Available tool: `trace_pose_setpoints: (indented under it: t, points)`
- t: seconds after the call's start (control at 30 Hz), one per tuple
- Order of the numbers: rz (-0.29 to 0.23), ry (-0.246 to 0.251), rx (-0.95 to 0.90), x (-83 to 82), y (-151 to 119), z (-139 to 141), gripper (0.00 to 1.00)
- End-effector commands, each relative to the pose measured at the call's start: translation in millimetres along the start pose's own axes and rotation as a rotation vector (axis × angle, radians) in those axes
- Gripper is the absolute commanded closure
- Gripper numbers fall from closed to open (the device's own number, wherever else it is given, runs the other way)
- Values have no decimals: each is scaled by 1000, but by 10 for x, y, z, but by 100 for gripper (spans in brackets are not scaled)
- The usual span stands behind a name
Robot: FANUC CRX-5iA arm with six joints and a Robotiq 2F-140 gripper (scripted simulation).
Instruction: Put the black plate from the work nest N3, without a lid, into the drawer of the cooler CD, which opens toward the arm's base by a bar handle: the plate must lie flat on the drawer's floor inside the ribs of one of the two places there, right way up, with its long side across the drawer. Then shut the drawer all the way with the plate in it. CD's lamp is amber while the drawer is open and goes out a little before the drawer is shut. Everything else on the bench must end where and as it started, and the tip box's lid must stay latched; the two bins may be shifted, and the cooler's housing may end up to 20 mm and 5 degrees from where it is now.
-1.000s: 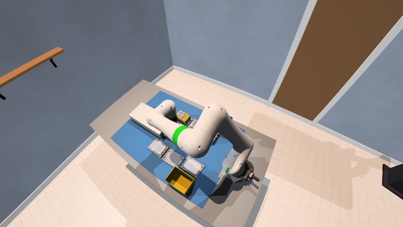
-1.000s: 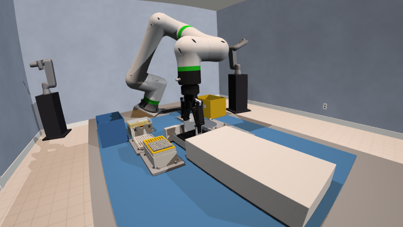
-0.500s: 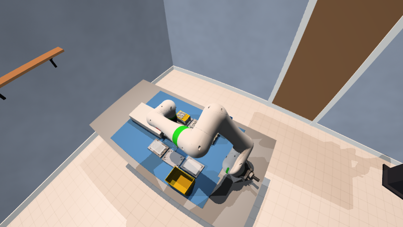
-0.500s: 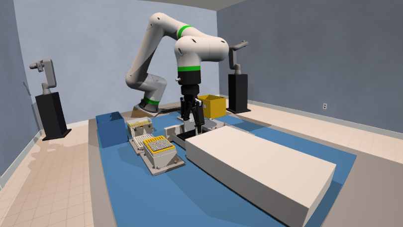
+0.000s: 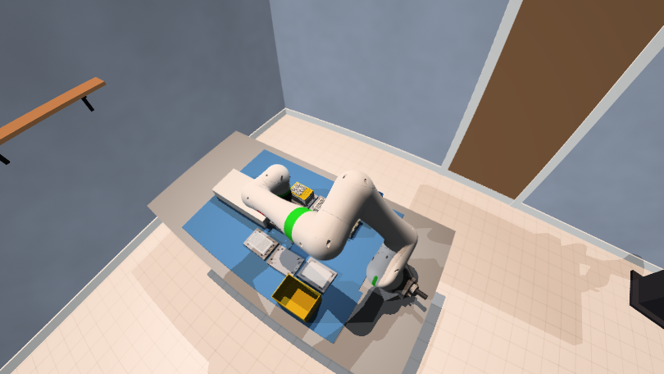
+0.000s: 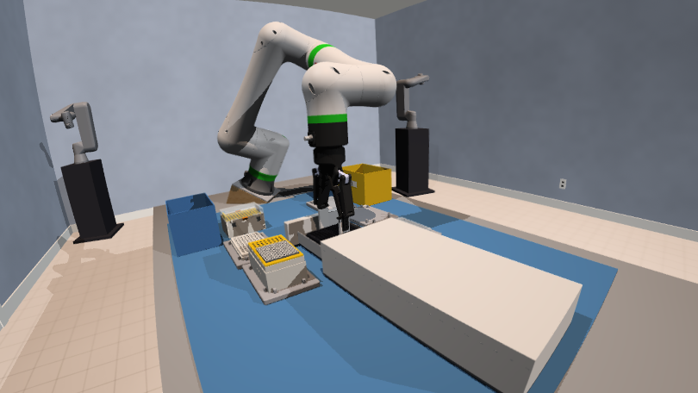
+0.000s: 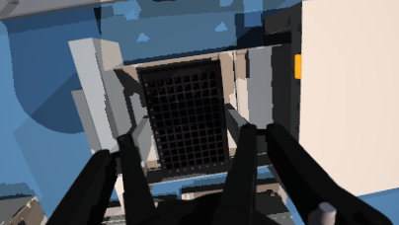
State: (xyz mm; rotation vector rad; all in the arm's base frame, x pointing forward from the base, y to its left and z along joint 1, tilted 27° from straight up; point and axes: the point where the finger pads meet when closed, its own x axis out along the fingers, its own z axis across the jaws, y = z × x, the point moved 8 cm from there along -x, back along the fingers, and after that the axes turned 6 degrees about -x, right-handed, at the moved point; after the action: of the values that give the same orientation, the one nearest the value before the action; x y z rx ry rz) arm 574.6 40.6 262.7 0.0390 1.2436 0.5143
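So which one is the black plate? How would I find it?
Find the big cream cooler on the blue mat. Its drawer is pulled out at the end nearest the arm, and the gripper reaches down into it, shut on the black plate. It is the only black grid of tiny square holes.

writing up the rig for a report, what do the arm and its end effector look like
The rounded, glossy white arm has bright green bands at its joints and small dark dots on the casings. A black wrist section leads to the black end effector, with two long jointed fingers. No loose cables show.
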Motion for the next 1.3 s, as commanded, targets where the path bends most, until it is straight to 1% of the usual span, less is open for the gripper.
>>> trace_pose_setpoints:
  t: [0.0, 1.27]
  points:
    - [0, 0, 0, -2, -1, 1, 100]
    - [0, 0, 0, 111, -1, 1, 100]
